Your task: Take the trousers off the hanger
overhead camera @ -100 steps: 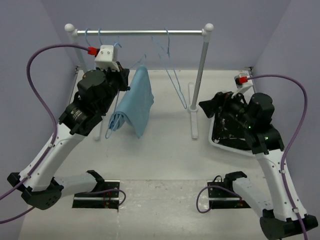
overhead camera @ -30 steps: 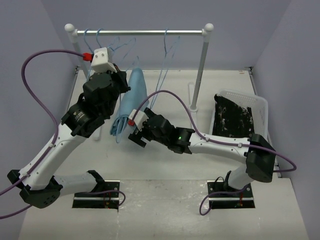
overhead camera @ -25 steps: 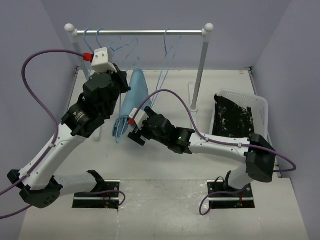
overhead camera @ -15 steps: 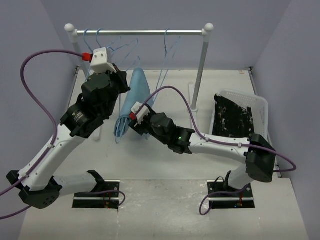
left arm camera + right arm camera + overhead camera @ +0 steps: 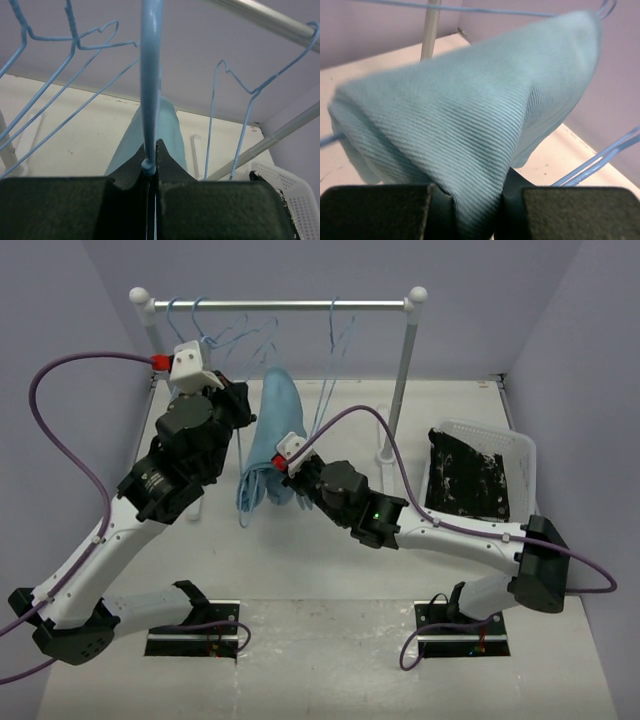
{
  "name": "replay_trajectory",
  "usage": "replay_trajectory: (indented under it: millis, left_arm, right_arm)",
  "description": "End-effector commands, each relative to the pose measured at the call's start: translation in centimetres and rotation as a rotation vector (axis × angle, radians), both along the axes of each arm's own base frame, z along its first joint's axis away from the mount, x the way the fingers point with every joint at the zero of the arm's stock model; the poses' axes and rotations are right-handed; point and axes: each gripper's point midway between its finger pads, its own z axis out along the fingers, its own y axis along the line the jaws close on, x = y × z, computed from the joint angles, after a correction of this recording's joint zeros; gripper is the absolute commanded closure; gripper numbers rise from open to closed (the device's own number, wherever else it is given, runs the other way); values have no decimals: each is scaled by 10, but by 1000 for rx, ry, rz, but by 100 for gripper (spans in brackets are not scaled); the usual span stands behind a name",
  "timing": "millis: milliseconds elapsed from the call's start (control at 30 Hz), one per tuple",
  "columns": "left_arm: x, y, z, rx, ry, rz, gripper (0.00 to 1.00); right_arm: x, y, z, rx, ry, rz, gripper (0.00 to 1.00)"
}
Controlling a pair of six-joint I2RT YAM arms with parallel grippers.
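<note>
Above white table (image 5: pixel 330 575), trousers (image 5: pixel 470 125) in right tool (image 5: pixel 472 202), hanger (image 5: pixel 149 100) in left tool (image 5: pixel 152 167).

Left claw (image 5: pixel 151 159) is closed on the hanger (image 5: pixel 150 75) wire. Close to its left, spare hangers (image 5: pixel 75 44) crowd together; to its right a lone hanger (image 5: pixel 249 93) hangs, with a gap of open air between. The rail (image 5: pixel 265 21) bars the way above. Right claw (image 5: pixel 475 205) is full of trousers (image 5: pixel 470 115); thin blue wires (image 5: pixel 595 159) cross just to its right. Farther right stand the rail post (image 5: pixel 403 390), then the white basket (image 5: pixel 480 426). Bare surface (image 5: pixel 330 570) lies open toward the bases.
</note>
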Motion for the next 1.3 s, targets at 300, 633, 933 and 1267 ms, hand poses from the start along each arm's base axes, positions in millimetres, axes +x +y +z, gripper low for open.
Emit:
replay_trajectory:
  millis: [300,633,933,1267]
  left_arm:
    - [22,2,-67,-45,98,146,100]
    - [26,9,-126,-22,210,182,100]
    - [20,37,-154,1,248,249,100]
    - [23,23,-167,29,227,137,100]
  right_arm:
    - [-42,-81,250,523,-244,39,100]
    - [-58,-99,297,561,-266,95,100]
    - [-95,-122,298,614,-206,237,100]
    - [-143,-250,366,755,-238,181,100]
